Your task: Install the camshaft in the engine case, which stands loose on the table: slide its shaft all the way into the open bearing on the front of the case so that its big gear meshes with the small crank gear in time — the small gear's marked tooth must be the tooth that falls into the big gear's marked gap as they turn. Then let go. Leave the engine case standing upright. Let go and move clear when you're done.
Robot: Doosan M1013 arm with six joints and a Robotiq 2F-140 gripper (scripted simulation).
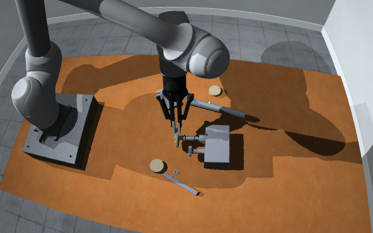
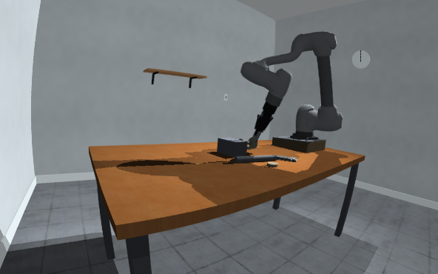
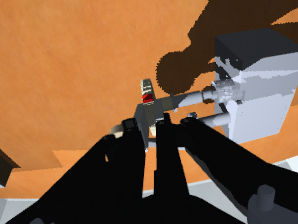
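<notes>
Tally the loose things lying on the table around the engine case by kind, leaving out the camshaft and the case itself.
Tan round discs: 2
Long grey tool with dark handle: 1
Flat grey bar: 1
Small ring washer: 1
Total: 5

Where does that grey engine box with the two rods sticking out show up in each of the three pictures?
Top view: right of centre on the table, engine case, rods pointing left toward the claw.
Exterior view: far side of the table, small dark block left of the arm.
Wrist view: right edge, pale grey.
Shared landmark: the claw, gripping the camshaft's gear by the case's front.
</notes>
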